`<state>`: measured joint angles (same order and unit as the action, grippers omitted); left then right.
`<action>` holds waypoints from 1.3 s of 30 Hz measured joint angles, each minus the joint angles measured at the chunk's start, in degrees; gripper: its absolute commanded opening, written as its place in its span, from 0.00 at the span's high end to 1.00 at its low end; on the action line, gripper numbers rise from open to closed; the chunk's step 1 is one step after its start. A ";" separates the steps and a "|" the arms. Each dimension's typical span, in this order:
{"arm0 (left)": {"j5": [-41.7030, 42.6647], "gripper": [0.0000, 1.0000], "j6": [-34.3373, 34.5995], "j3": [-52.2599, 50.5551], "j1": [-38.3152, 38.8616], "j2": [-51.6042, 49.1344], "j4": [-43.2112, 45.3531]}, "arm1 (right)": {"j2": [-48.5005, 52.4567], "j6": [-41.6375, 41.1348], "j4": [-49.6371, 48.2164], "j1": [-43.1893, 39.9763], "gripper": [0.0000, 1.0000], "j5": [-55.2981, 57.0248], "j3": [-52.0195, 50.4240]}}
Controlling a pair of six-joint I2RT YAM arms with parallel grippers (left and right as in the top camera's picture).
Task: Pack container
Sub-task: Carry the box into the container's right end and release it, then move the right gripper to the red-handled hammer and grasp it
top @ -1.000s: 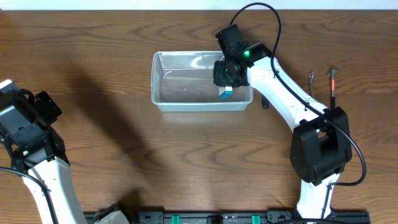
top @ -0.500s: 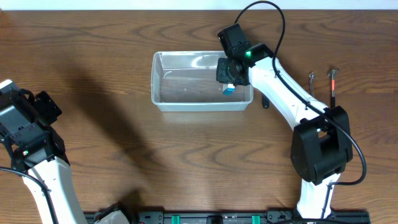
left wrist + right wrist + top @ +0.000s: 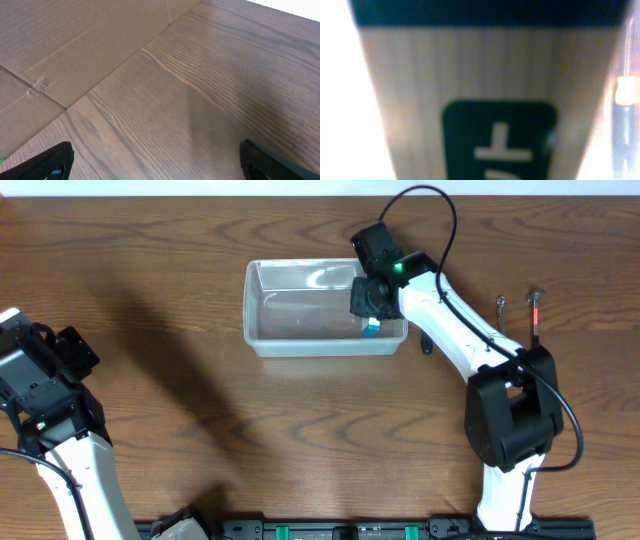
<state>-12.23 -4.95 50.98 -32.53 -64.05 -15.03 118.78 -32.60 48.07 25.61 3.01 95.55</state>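
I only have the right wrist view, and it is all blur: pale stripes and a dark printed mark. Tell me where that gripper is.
Observer: From overhead, the right gripper is over the right end of the container.
Operator: Say what is filling my lens.
Observer: A small blue-and-white box, poking out from under the gripper inside the container. I cannot tell whether it is gripped.
Operator: Report the other arm.
Observer: The left gripper is off at the left side of the table, its fingers open over bare wood.
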 measured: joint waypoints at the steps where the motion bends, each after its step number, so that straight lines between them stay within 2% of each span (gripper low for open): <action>1: 0.00 0.02 0.00 0.00 0.00 0.00 0.00 | 0.46 0.00 0.52 -0.20 0.97 0.02 -0.17; 6: 0.00 0.02 0.00 0.00 0.00 -0.02 0.02 | 1.66 0.37 3.32 -1.18 0.97 0.07 -0.85; 9: 0.00 0.02 0.00 0.00 0.00 -0.02 0.00 | 1.70 0.59 3.61 -1.18 0.94 0.17 -0.85; 12: 0.00 0.02 0.00 0.00 0.00 -0.02 0.02 | 1.70 0.85 3.72 -1.16 0.85 0.33 -0.85; 14: 0.00 0.02 0.00 0.00 0.00 -0.02 0.00 | 1.70 1.31 3.78 -1.16 0.71 0.48 -0.85; 16: 0.00 0.02 0.00 0.00 0.00 -0.02 0.00 | 1.70 2.10 3.74 -1.16 0.64 0.55 -0.85; 29: 0.00 0.02 0.00 0.00 0.00 -0.02 0.00 | 1.42 8.59 -0.66 -1.16 0.59 0.70 0.46; 33: 0.00 0.02 0.00 0.00 0.00 -0.02 -0.02 | -1.42 10.36 -0.81 -1.18 0.53 0.90 1.77; 39: 0.00 0.02 0.00 0.00 0.00 -0.02 0.00 | -10.95 12.07 0.87 -3.04 0.41 3.13 2.95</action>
<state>-12.23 -4.95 50.98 -32.53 -64.07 -15.03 107.83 -20.53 48.95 22.57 6.13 98.50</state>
